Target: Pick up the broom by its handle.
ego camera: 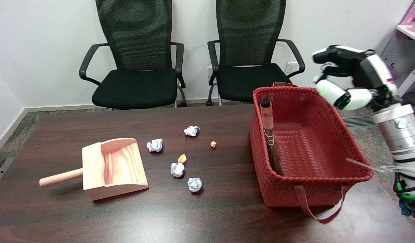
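there, right hand (349,76) empty above basket (328,135), apart from broom (269,135)

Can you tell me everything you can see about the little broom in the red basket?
The broom is small, with a handle wrapped in pinkish-red cord and dark brown bristles bound with pale string. It stands tilted inside the red woven basket, leaning against its left wall, handle end up at the rim, bristles down on the floor. Nothing is holding it.

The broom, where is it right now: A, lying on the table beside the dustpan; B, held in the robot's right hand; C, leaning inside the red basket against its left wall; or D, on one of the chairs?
C: the broom leans inside the red basket, against its left wall, while the right hand holds nothing.
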Controlling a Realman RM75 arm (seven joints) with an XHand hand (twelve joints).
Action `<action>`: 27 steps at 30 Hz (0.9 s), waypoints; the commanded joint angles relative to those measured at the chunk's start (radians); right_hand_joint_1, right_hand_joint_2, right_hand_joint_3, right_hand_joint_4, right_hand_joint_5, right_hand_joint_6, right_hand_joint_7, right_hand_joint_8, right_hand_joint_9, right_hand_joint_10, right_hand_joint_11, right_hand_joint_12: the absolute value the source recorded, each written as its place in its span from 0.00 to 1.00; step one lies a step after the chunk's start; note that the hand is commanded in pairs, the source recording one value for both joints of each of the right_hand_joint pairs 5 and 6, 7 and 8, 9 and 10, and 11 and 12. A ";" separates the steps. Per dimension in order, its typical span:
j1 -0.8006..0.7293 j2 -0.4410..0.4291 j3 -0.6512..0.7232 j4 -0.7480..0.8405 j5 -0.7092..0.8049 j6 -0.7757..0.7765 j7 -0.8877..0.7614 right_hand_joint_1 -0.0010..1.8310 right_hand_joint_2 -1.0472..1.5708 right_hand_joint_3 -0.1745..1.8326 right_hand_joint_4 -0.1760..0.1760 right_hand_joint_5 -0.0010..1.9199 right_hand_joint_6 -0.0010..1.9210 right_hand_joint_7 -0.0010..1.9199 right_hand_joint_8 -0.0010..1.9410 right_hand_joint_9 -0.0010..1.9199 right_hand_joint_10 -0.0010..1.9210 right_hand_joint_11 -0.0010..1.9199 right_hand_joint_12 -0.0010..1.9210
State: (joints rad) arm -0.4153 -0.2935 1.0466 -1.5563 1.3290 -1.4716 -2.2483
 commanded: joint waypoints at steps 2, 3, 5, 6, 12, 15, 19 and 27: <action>0.085 -0.002 0.009 -0.166 -0.122 0.433 0.067 0.50 0.45 0.62 0.00 0.28 0.28 0.28 0.28 0.27 0.27 0.41 0.41; 0.093 -0.008 0.009 -0.166 -0.129 0.442 0.067 0.50 0.45 0.62 0.00 0.27 0.27 0.27 0.27 0.27 0.27 0.41 0.41; 0.114 -0.024 0.009 -0.163 -0.139 0.468 0.067 0.50 0.43 0.61 0.00 0.24 0.24 0.24 0.24 0.26 0.26 0.39 0.39; 0.121 -0.032 0.009 -0.160 -0.139 0.478 0.067 0.50 0.42 0.61 0.00 0.22 0.22 0.22 0.22 0.26 0.26 0.39 0.39; 0.185 -0.084 -0.002 -0.133 -0.139 0.539 0.112 0.50 0.37 0.58 0.03 0.19 0.19 0.19 0.19 0.23 0.23 0.35 0.35; 0.212 -0.106 -0.019 -0.123 -0.158 0.556 0.165 0.48 0.35 0.56 0.17 0.18 0.18 0.18 0.17 0.21 0.21 0.31 0.31; 0.217 -0.151 -0.020 -0.100 -0.189 0.560 0.208 0.47 0.33 0.54 0.26 0.16 0.16 0.16 0.16 0.20 0.20 0.28 0.28; 0.224 -0.243 -0.031 -0.026 -0.192 0.560 0.310 0.47 0.33 0.53 0.28 0.15 0.15 0.15 0.14 0.19 0.19 0.27 0.27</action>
State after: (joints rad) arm -0.2534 -0.3934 1.0391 -1.6617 1.1852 -0.9999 -2.1045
